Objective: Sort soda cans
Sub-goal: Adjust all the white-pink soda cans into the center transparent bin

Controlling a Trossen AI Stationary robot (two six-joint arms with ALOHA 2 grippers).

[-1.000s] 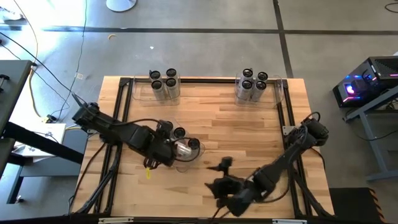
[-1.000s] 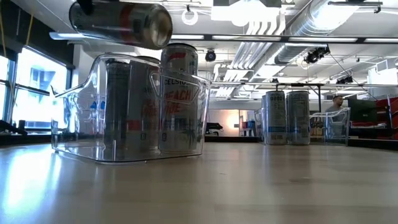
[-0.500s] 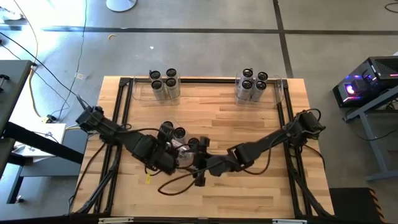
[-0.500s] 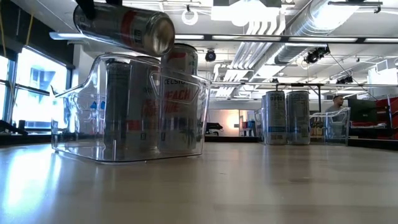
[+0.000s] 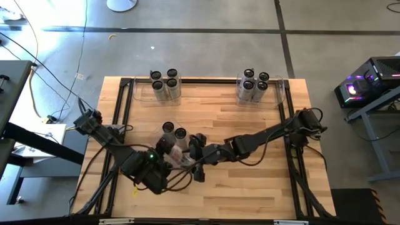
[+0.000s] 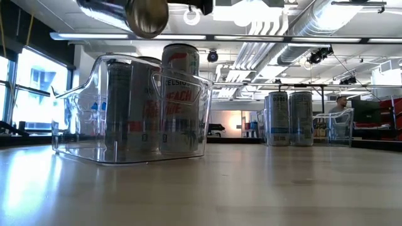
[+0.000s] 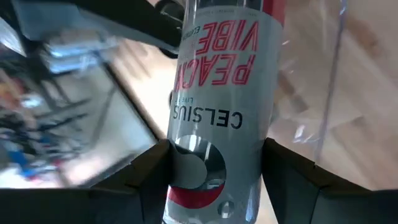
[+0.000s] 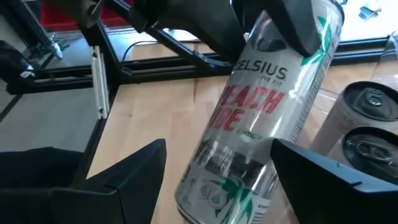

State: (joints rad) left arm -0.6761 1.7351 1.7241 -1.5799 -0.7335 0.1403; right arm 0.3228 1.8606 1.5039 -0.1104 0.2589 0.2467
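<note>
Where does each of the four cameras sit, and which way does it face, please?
High view: overhead, straight down on table; both arms show.
Low view: table height, level past near bin into room; no arm clearly shows.
Left wrist view: on left arm, facing held can gripped by left gripper.
Right wrist view: on right arm, right gripper open around it.
All four views share that can.

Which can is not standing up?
The can held in the left gripper, up in the air over the near bin. It lies sideways; every other can stands upright in a bin.
</note>
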